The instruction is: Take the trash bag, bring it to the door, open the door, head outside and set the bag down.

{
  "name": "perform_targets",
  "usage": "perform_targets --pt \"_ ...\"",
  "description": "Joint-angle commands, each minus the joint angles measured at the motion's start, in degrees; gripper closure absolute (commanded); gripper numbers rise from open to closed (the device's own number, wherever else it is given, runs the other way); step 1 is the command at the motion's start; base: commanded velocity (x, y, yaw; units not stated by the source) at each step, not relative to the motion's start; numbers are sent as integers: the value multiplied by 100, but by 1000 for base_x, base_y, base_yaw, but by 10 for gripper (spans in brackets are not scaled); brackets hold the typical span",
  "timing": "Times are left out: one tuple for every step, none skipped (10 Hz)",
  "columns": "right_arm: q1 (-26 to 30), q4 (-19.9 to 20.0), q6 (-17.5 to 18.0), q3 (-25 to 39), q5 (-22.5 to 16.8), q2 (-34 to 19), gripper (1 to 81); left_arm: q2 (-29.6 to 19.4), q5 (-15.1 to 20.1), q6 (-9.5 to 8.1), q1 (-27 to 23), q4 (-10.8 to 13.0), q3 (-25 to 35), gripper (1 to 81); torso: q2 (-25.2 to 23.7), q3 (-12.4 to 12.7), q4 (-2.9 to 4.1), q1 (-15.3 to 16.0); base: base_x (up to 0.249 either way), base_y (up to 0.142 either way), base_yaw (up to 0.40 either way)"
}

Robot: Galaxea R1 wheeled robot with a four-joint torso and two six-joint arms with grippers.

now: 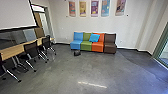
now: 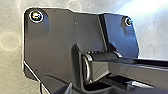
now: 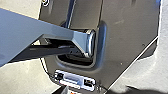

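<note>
Grippers, left and right: can't tell how wide they stand or whether they hold anything.
Small, dark, slumped trash bag (image 1: 77, 53) on the floor (image 1: 67, 75), near the blue seat (image 1: 76, 45).

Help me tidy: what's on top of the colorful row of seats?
A blue cushion leans on the green backrest and the orange backrest; the parts behind it are hidden.

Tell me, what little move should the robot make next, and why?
Probably a short drive forward, toward the small dark bundle on the floor in front of the colourful seats. It might be the trash bag, though I can't be sure, and it looks out of reach from here.
</note>
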Motion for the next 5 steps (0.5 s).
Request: perform_targets --pt "164 -25 -3 -62 -355 -39 10 29 325 31 -277 0 41 10 0 0 0 0 170 0 0" --pt "181 -52 -12 -44 -346 -30 10 29 325 31 -277 1 41 10 0 0 0 0 170 0 0" --pt "190 -52 -12 -44 -337 -21 10 29 334 31 -277 1 41 10 0 0 0 0 170 0 0" --pt "199 -52 -12 -44 -319 -3 10 20 334 31 -277 1 32 10 0 0 0 0 170 0 0" --pt "198 -52 -12 -44 -302 14 10 12 326 31 -277 1 24 10 0 0 0 0 170 0 0"
